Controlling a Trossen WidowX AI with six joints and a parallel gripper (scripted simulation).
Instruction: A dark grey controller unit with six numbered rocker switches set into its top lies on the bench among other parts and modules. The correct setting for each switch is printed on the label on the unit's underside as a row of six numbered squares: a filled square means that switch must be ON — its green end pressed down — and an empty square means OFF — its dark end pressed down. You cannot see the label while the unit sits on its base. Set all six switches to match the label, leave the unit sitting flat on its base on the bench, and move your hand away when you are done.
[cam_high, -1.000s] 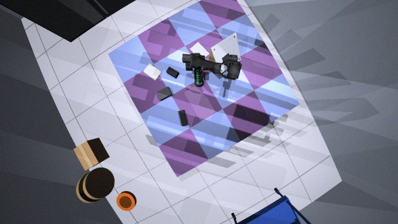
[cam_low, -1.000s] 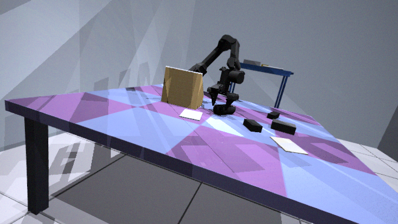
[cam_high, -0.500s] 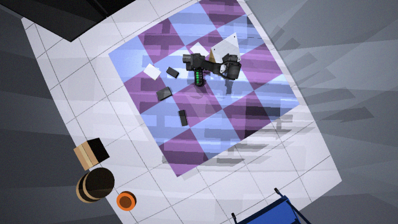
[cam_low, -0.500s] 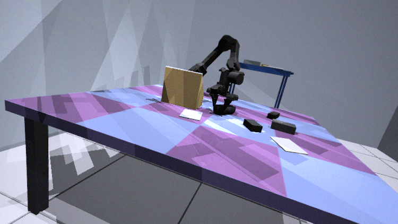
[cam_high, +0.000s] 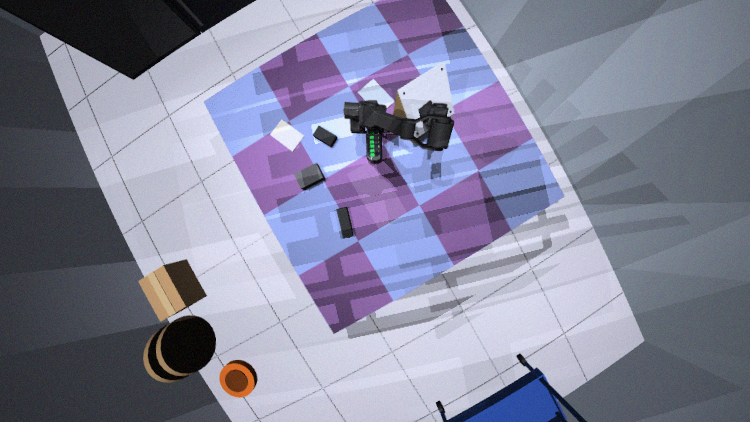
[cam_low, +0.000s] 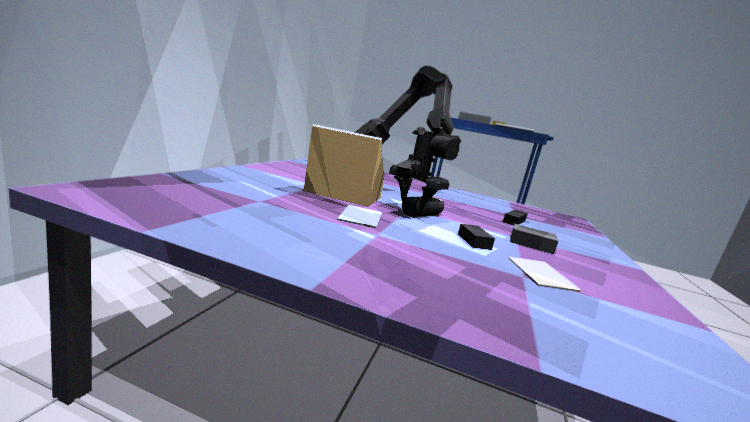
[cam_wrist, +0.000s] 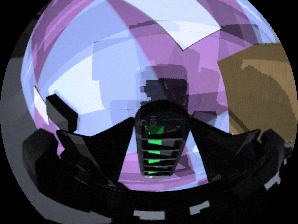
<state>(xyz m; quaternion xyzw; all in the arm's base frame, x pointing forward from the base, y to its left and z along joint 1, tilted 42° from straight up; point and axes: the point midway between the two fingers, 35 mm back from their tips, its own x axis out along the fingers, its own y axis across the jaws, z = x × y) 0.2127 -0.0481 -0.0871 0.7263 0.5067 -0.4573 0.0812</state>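
The dark grey controller unit (cam_high: 374, 152) (cam_low: 431, 208) (cam_wrist: 160, 155) sits switches-up, apparently on the bench. Its rocker switches form one row with green ends showing along one side; I cannot read every switch. The label underneath is hidden. My gripper (cam_low: 418, 204) (cam_wrist: 162, 120) points down and is shut on the unit, with one finger on each long side near its numbered, rounded end. In the top view the arm covers that end of the unit.
A tan-sided board with a white face (cam_high: 427, 89) (cam_low: 343, 165) (cam_wrist: 262, 90) stands close beside the arm. Dark blocks (cam_high: 325, 135) (cam_high: 309, 176) (cam_high: 344, 222) (cam_low: 476, 236) and white cards (cam_high: 286, 134) (cam_low: 360, 215) (cam_wrist: 185, 22) lie around the unit.
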